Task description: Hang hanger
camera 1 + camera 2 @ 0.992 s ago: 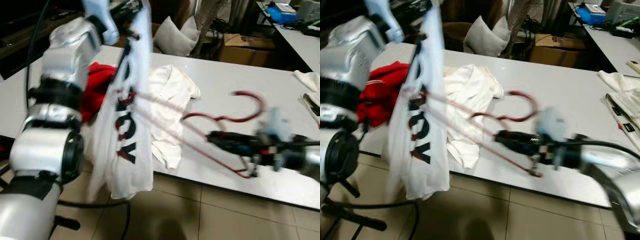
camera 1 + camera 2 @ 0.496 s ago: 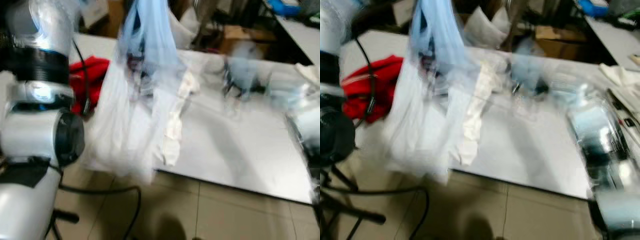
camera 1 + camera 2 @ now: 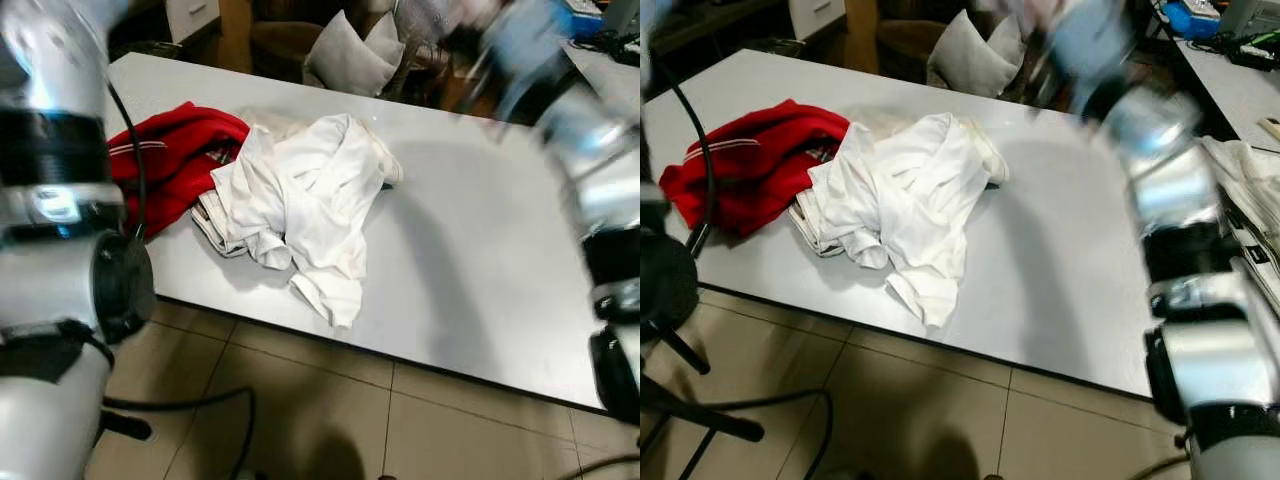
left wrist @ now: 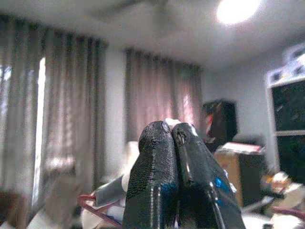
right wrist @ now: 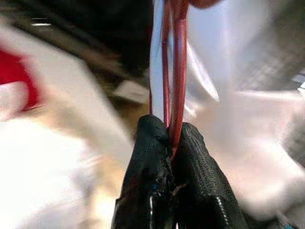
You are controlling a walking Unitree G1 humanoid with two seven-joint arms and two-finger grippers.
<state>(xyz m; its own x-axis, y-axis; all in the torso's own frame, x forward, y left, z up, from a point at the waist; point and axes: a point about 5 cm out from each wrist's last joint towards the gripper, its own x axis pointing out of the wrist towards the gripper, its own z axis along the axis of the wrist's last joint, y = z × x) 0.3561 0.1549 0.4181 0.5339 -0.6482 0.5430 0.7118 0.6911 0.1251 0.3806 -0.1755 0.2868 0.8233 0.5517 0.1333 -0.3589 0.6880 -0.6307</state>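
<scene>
Clearly, the right gripper [image 5: 167,136] was pinched tight on the red wire of the hanger [image 5: 172,62], with a white garment [image 5: 224,57] draped behind it. The left gripper [image 4: 172,136] was raised toward the ceiling, its 2 fingers pressed together, a scrap of white just visible at their tips; whether it gripped the garment could not be told. On the table [image 3: 480,260] lay a white shirt [image 3: 310,200] beside a red garment [image 3: 170,150]. To hang it well, the robot likely needed to keep the hook upright and lift both arms evenly, so the cloth did not slide off.
</scene>
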